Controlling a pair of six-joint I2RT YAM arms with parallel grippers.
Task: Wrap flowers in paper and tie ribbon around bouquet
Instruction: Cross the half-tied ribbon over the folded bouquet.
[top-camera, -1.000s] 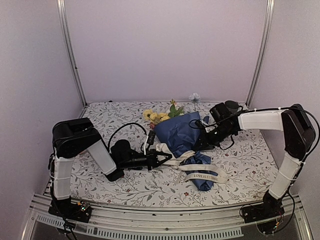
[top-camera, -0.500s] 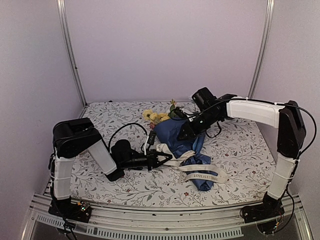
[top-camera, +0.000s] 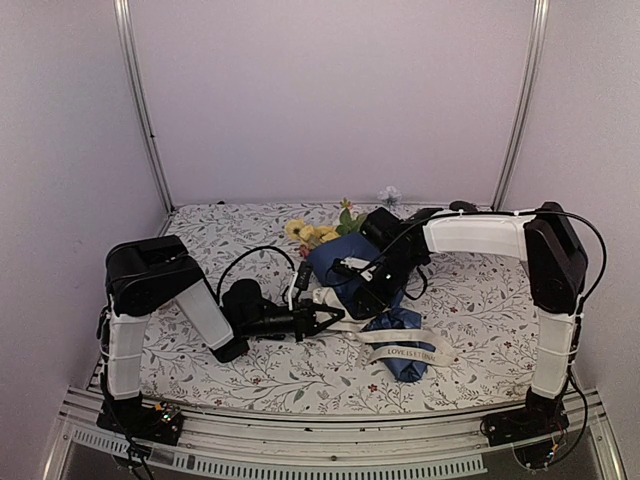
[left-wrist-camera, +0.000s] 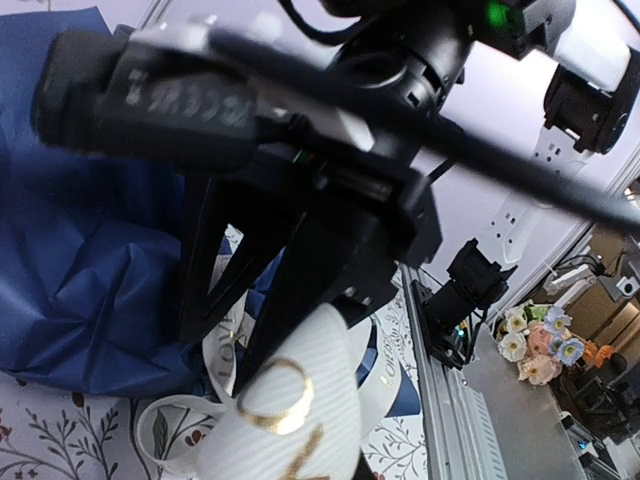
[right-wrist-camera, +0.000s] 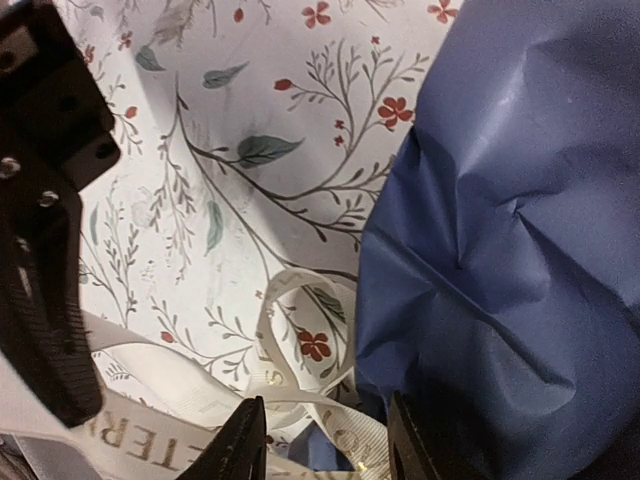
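Note:
The bouquet (top-camera: 352, 262) lies mid-table, a cone of dark blue paper (right-wrist-camera: 520, 200) with the yellow flowers (top-camera: 310, 233) poking out at its far end. The cream ribbon (top-camera: 405, 352) loops round the cone's narrow part, and its lettered tail trails to the front right. My left gripper (top-camera: 326, 320) is shut on a ribbon end (left-wrist-camera: 300, 410) just left of the cone. My right gripper (right-wrist-camera: 325, 445) hovers open over the cone's left edge. A ribbon loop (right-wrist-camera: 290, 330) and a strand lie under the gap between its fingers, not pinched.
A floral-print tablecloth (top-camera: 480, 310) covers the table. A single pale blue flower (top-camera: 389, 194) stands at the back wall. Metal posts (top-camera: 140, 110) flank the back corners and a rail (top-camera: 330, 455) runs along the front edge.
My right arm has swung from the right of the bouquet leftwards over it, down near the ribbon, and its jaws have widened. The left arm and the ribbon end it holds have not moved.

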